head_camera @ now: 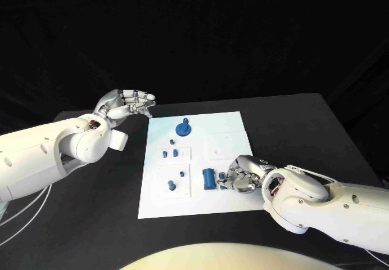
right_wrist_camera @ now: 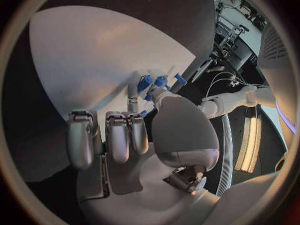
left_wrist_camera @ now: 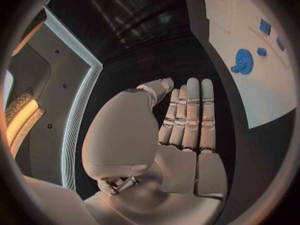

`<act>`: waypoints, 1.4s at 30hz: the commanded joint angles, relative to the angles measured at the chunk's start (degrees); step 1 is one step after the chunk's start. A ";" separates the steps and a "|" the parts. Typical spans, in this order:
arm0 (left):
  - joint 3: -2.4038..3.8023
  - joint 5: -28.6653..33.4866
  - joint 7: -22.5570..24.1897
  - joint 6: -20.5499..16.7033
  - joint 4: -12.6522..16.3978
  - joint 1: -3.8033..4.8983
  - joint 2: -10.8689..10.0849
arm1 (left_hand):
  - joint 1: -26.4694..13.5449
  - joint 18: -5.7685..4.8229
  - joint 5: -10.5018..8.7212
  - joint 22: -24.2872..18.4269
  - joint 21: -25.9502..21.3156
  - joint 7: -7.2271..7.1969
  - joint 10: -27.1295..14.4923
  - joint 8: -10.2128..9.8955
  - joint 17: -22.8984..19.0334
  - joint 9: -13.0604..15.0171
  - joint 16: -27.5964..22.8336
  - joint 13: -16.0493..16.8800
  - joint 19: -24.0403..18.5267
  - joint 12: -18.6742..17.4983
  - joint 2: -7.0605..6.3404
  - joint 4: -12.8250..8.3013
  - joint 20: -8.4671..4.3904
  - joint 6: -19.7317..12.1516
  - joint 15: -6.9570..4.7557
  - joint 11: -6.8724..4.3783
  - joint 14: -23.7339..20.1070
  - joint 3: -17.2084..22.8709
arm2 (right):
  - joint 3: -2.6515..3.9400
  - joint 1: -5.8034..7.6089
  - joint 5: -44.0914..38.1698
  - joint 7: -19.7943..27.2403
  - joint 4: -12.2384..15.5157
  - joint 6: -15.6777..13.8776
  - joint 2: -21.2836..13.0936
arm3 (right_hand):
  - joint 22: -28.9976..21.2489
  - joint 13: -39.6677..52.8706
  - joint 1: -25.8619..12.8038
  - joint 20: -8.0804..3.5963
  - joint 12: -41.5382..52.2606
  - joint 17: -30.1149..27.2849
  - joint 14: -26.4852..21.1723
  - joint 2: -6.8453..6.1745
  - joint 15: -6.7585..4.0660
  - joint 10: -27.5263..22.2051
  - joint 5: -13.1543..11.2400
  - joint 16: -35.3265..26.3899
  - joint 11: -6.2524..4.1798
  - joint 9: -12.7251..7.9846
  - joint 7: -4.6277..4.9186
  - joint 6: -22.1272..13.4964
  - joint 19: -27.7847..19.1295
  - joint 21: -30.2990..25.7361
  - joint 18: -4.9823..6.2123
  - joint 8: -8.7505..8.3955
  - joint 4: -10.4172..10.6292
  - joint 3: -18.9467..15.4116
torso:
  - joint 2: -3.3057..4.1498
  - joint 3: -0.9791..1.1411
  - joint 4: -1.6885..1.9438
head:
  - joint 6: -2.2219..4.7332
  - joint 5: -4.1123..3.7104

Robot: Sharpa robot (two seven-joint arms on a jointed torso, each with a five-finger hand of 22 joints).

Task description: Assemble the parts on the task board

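Note:
The white task board (head_camera: 231,126) lies in the middle of the black table. On it are a blue gear (head_camera: 185,129) (left_wrist_camera: 242,61), a blue cylinder (head_camera: 208,178) and several small blue parts (head_camera: 171,152). My right hand (head_camera: 245,175) hovers over the board's near half, just right of the cylinder. Its thumb and one finger are over a small blue part (head_camera: 223,180) (right_wrist_camera: 161,81), and its other fingers (right_wrist_camera: 119,135) are curled in. My left hand (head_camera: 126,104) (left_wrist_camera: 187,120) hovers off the board's far left corner with straight fingers and holds nothing.
Raised white squares (head_camera: 174,181) on the board's left side carry the small parts. Another white square (head_camera: 225,143) lies right of centre. Bare black table (head_camera: 300,121) surrounds the board on all sides.

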 commanded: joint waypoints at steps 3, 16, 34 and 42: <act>0.04 0.19 0.16 0.97 0.08 0.03 0.06 | 0.17 0.64 0.02 0.00 -0.32 0.03 0.43 -0.24 0.06 0.03 -0.20 -0.08 -0.28 -0.39 0.12 0.19 -0.01 0.20 0.16 0.12 -0.37 -0.27 | 0.00 -0.06 -0.79 0.47 0.15 -0.01 -0.01 | 13.88 15.10 -1.19 -0.24 0.22 13.92 5.83 -0.06 -0.52 6.06 -0.23 0.22 -0.46 0.14 -0.17 0.36 5.01 0.16 -0.34 0.37 -0.09 0.25 | 0.01 0.01 0.00 | -0.01 -0.05; 0.04 0.19 -0.09 0.93 0.05 0.03 0.00 | 0.06 0.64 0.03 -0.02 -0.38 0.04 0.41 -0.26 0.07 0.03 -0.21 -0.09 -0.31 -0.42 0.13 0.28 0.01 0.19 0.19 0.14 -0.40 -0.30 | 0.03 -0.05 0.33 3.37 0.47 1.24 -1.26 | 13.79 15.10 -0.22 -0.30 0.22 13.78 5.80 -1.95 -0.59 6.06 -0.14 0.15 -0.54 0.40 -0.26 0.03 4.94 -0.20 -0.28 0.64 -0.34 0.20 | -0.01 0.00 0.00 | -0.08 0.03; 0.03 0.18 -0.11 0.86 -0.03 0.02 -0.07 | 0.10 0.65 0.05 -0.03 -0.41 0.03 0.41 -0.28 0.08 0.03 -0.22 -0.10 -0.32 -0.44 0.17 0.28 0.01 0.20 0.18 0.13 -0.41 -0.27 | 0.05 -0.01 3.72 7.65 1.56 2.54 -4.28 | 13.71 15.10 -1.33 -0.26 0.22 13.60 5.76 -3.16 -0.54 6.06 0.09 0.06 -0.50 0.56 -0.23 -0.11 4.85 -0.56 -0.22 0.83 -0.14 -2.39 | 0.00 0.03 -0.06 | -0.11 0.21; 0.02 0.16 -0.13 0.86 -0.06 0.02 -0.04 | 0.12 0.65 0.05 -0.03 -0.42 0.02 0.42 -0.28 0.09 0.04 -0.22 -0.10 -0.31 -0.44 0.20 0.27 0.01 0.21 0.18 0.12 -0.42 -0.25 | 0.05 -0.01 3.74 7.50 1.16 3.72 -4.18 | 13.70 15.10 0.16 -0.28 0.22 13.57 5.75 -2.99 -0.57 6.06 0.13 0.04 -0.53 0.60 -0.26 -0.25 4.84 -0.60 -0.21 0.86 -0.24 -2.42 | 0.02 -0.04 0.03 | -0.18 0.26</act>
